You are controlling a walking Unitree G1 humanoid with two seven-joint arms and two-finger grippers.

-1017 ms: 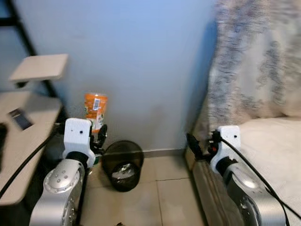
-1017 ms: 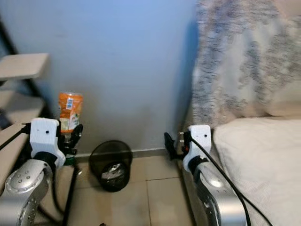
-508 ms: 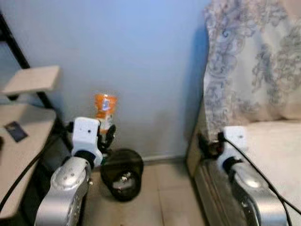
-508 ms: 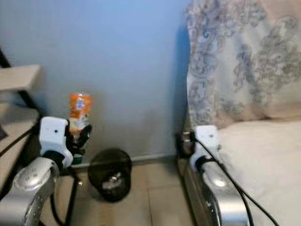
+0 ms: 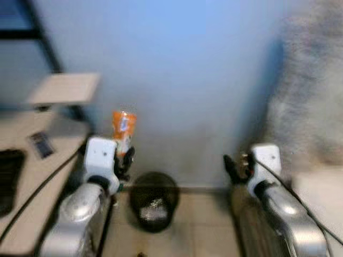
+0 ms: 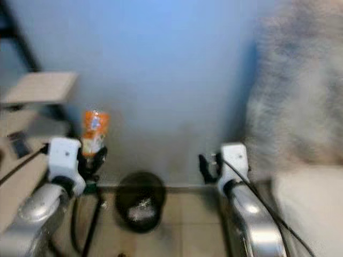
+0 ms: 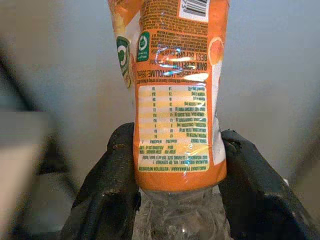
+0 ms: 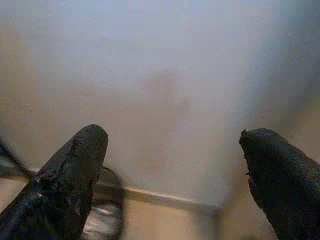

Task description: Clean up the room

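A blurred head-camera view looks down at a corner of a room with a pale blue wall. The robot's left gripper is raised in front of that wall and clamped on an orange-labelled plastic bottle. The bottle stands up out of the gripper, its labelled body rising above the fingers. In the left wrist view the two black fingers press against either side of the bottle just where the orange label ends and the clear crinkled plastic begins (the printed text on the label reads upside down from this camera). The fingers are closed only as far as the bottle's width allows.

Below the held bottle and a little to its right, a round black mesh wastebasket sits on the tiled floor against the wall, with something pale and crumpled inside. The bottle is above the basket's level, not over its opening.

The right gripper is held up near the wall on the right side, holding nothing. In the right wrist view its two black fingers are spread wide apart, with bare wall and the skirting line between them.

A beige desk lies at the left with a small dark item on it, and a patterned fabric fills the far right, too blurred to make out further.
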